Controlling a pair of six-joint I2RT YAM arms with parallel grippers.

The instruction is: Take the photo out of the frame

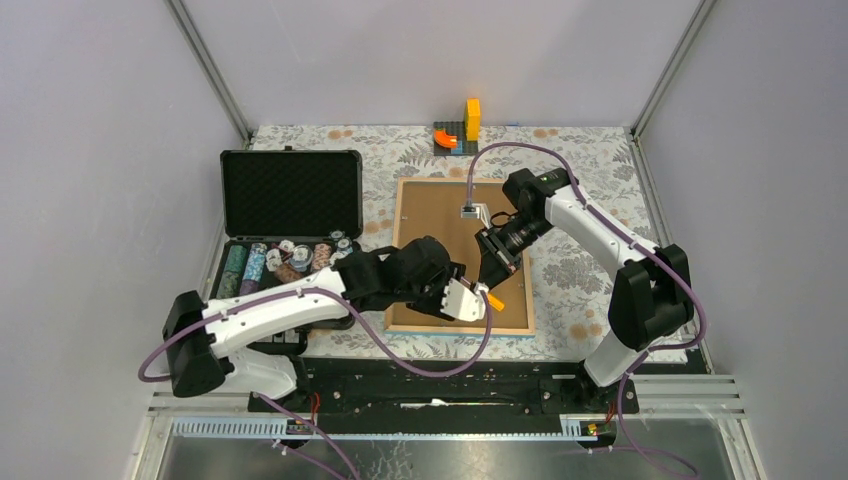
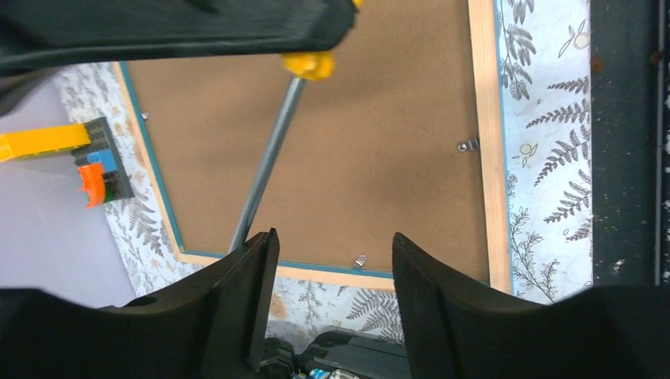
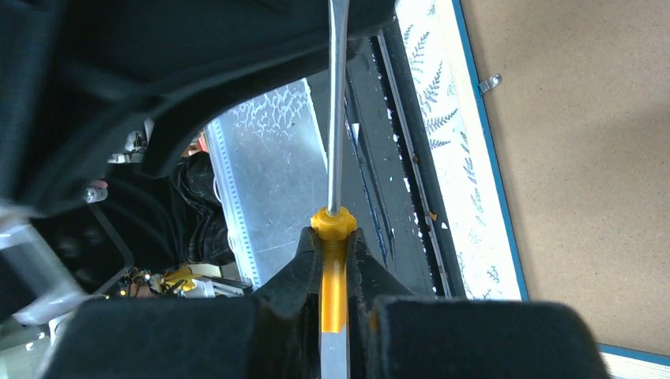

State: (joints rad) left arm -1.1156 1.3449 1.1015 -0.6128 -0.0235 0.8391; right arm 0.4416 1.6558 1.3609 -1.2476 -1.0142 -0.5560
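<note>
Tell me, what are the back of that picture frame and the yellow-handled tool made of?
The frame: its back is probably fibreboard, matte brown, even and grainless. Its rim looks like pale, unpainted wood. The screwdriver: the shaft is shiny grey, likely steel. The handle is smooth yellow, probably plastic, judging by look alone.

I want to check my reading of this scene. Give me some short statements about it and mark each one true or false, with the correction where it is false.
1. The frame lies with its brown back up. True.
2. The right gripper holds a screwdriver by its yellow handle. True.
3. The black case is closed. False: its lid stands open, with chips inside.
4. The photo lies beside the frame. False: no photo is in view.
5. The left gripper clamps the frame's rim. False: its fingers stand apart over the frame's back.
</note>
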